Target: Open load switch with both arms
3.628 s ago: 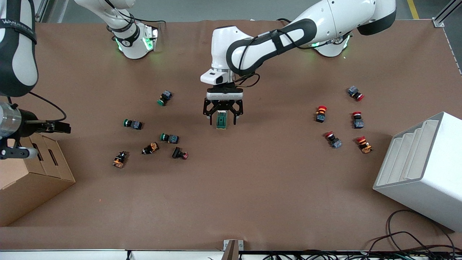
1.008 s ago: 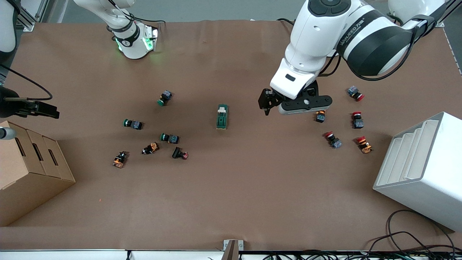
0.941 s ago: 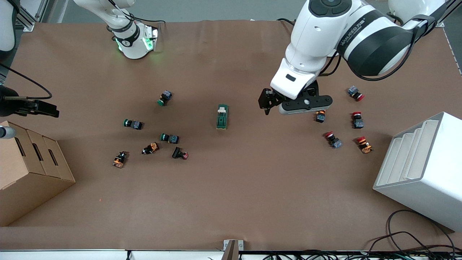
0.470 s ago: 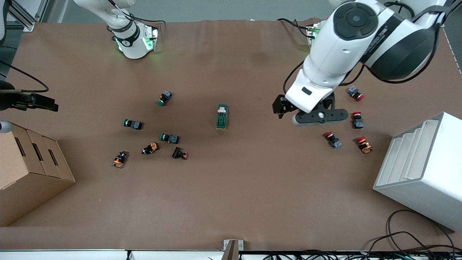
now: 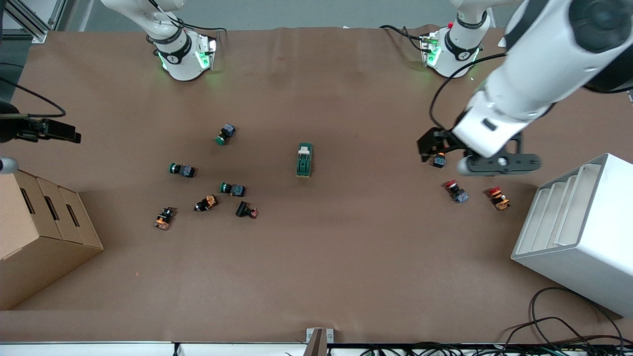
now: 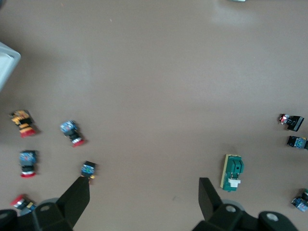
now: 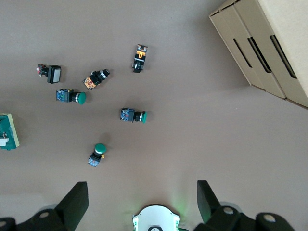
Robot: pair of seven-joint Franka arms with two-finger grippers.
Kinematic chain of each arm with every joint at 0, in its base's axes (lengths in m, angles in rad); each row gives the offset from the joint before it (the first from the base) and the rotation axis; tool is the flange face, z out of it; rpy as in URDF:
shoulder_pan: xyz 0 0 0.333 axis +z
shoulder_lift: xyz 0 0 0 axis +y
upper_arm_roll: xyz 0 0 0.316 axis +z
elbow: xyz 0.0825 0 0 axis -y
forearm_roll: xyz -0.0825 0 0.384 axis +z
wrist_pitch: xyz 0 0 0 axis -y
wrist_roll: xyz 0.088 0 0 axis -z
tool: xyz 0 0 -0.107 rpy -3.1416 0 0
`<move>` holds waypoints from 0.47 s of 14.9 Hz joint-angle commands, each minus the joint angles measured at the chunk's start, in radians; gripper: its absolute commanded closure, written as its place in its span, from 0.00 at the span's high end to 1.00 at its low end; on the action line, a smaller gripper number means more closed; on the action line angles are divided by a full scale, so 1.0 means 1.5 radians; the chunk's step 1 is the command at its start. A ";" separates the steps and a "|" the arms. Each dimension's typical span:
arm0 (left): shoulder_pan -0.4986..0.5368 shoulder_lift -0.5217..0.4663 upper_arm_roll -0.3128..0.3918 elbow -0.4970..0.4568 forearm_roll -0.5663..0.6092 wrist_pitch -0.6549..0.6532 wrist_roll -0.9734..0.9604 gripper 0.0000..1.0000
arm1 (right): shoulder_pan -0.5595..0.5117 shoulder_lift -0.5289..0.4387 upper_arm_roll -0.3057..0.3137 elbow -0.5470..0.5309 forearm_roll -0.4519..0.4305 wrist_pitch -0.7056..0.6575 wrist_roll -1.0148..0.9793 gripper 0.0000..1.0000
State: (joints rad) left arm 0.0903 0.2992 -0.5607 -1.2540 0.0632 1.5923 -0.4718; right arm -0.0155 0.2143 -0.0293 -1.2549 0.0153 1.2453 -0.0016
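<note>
The load switch (image 5: 304, 159), a dark-green block with a cream-white lever, lies alone on the brown table near its middle. It also shows in the left wrist view (image 6: 232, 172) and at the edge of the right wrist view (image 7: 8, 131). My left gripper (image 5: 431, 147) hangs open and empty over the red-capped buttons toward the left arm's end, well apart from the switch (image 6: 143, 187). My right gripper (image 5: 52, 131) is open and empty too, up by the cardboard box at the right arm's end (image 7: 142, 190).
Several red-capped push buttons (image 5: 456, 191) lie under and beside the left hand. Green-capped and orange buttons (image 5: 232, 188) are scattered toward the right arm's end. A cardboard box (image 5: 44, 232) and a white stepped rack (image 5: 578, 232) stand at the table's two ends.
The left gripper, around the switch 3.6 s ago, has let go, risen and swung away toward the left arm's end. The right gripper has drifted slightly. The switch has not moved.
</note>
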 commanded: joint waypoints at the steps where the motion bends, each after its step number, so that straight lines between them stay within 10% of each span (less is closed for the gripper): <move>1: -0.072 -0.056 0.138 -0.023 -0.049 -0.018 0.086 1.00 | -0.004 -0.065 0.003 -0.070 0.000 0.025 0.000 1.00; 7: -0.123 -0.116 0.278 -0.068 -0.064 -0.055 0.255 1.00 | -0.006 -0.169 0.005 -0.191 0.000 0.084 -0.001 1.00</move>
State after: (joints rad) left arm -0.0853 0.1816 -0.1819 -1.2855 -0.0127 1.5077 -0.1632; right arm -0.0156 0.0391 -0.0297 -1.4456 0.0152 1.3353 -0.0016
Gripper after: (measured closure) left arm 0.000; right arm 0.000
